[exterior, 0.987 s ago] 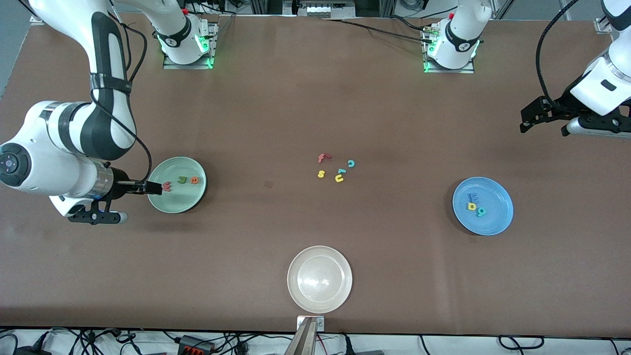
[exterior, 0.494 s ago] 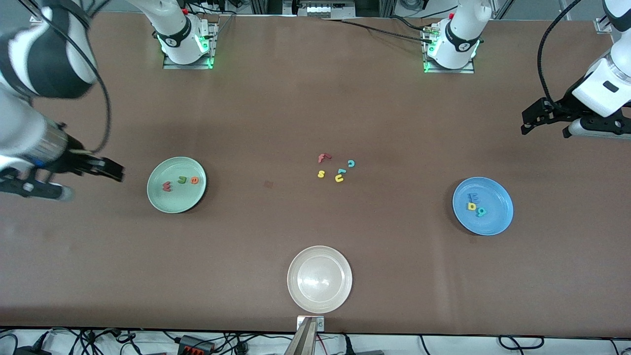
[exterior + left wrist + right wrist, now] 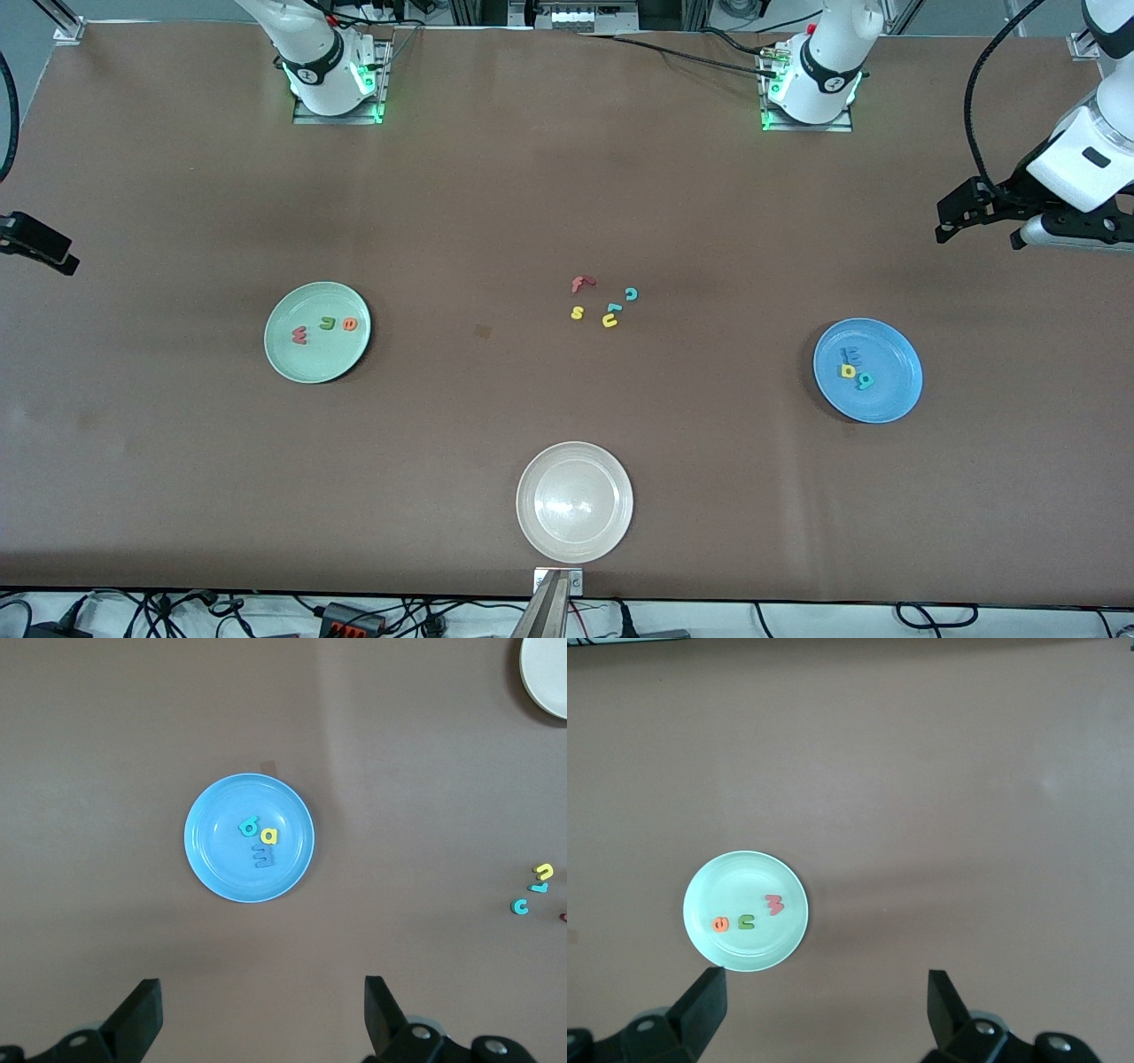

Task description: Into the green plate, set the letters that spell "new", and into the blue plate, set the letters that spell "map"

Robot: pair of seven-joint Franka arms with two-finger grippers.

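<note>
Green plate [image 3: 317,354]: pale round plate on the brown bench [image 3: 567,195], toward the right arm's end; it carries three small foam letters in a row
Letters in the green plate: pinkish-red "w" [image 3: 299,335], olive-green "n" [image 3: 329,323] and orange "e" [image 3: 351,324], the "n" between the other two, all lying flat and apart from one another
Blue plate [image 3: 890,390]: bright round plate on the bench toward the left arm's end; it holds three letters bunched near its middle
Letters in the blue plate: blue "m" [image 3: 849,356], yellow "a" [image 3: 849,371] and teal "p" [image 3: 864,381], close together, the "m" hard to make out against the plate
Loose letters: red "f" [image 3: 580,283], teal "c" [image 3: 631,293], yellow "s" [image 3: 577,312] and yellow "u" [image 3: 609,321] in a small cluster on the bare bench between the two coloured plates, with one more teal piece [image 3: 613,308] among them
White plate [image 3: 574,501]: round, nearest the front camera, nothing in it
Left gripper [image 3: 261,1014]: raised over the bench at the left arm's end, fingers spread wide, grasping nothing; the blue plate lies in its wrist view
Right gripper [image 3: 824,1010]: raised at the right arm's edge of the bench, fingers spread wide, grasping nothing; the green plate lies in its wrist view
</note>
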